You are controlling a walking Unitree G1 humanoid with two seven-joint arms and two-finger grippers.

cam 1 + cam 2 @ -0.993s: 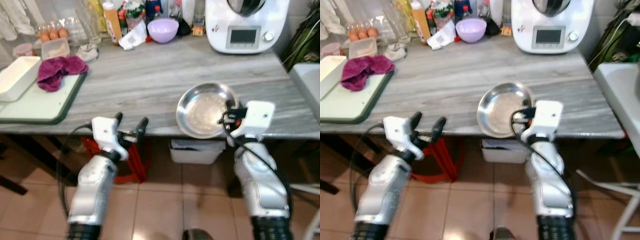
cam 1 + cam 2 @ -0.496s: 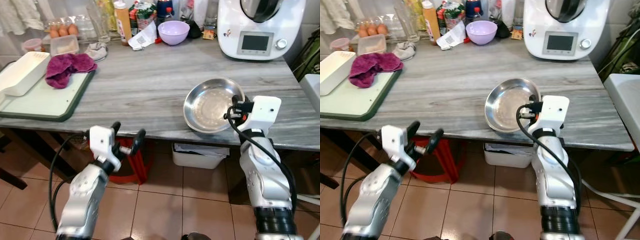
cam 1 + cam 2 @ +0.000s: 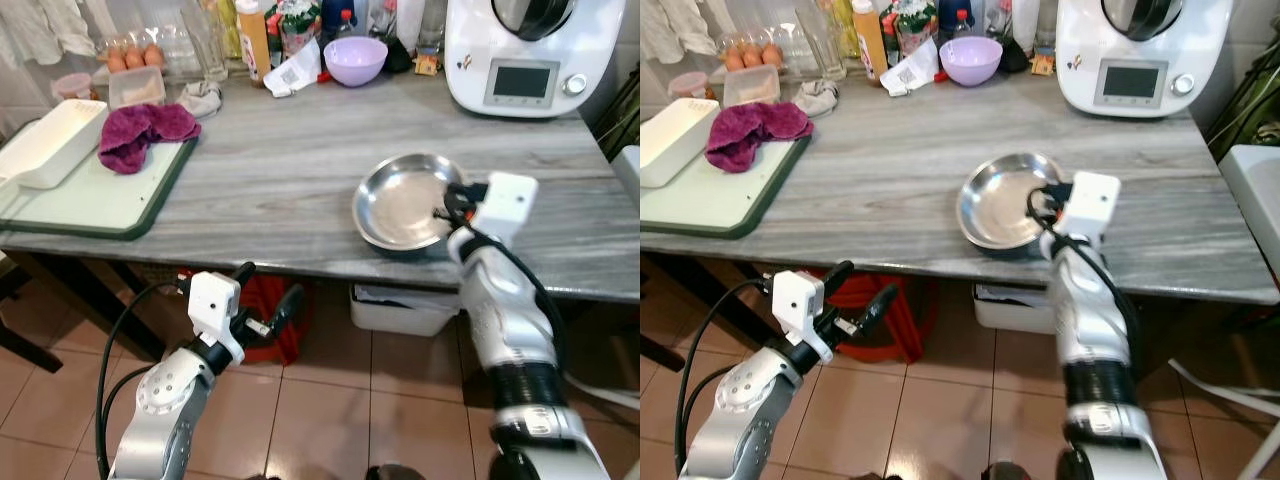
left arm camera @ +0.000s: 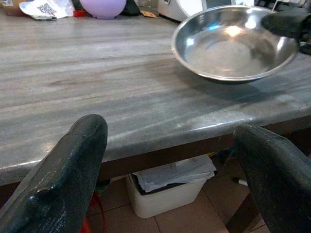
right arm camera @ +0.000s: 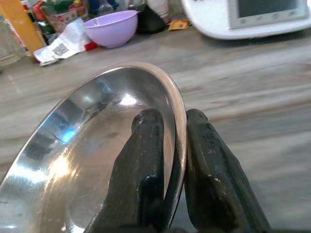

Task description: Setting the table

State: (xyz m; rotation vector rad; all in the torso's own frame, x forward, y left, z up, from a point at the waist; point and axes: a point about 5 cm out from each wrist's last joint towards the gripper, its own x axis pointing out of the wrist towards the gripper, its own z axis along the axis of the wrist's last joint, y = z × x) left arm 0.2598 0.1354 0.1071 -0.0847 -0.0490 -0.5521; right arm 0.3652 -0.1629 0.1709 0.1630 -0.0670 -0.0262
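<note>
The right gripper (image 5: 167, 160) pinches the rim of a steel plate (image 3: 400, 205), one finger inside and one outside, at the plate's right edge. The plate is held slightly tilted above the grey table (image 3: 270, 170), near its front edge, with a white appliance (image 3: 530, 50) well behind it and a purple bowl (image 3: 356, 60) farther back. The left gripper (image 3: 265, 305) hangs in front of the table's front edge, fingers spread and holding nothing.
</note>
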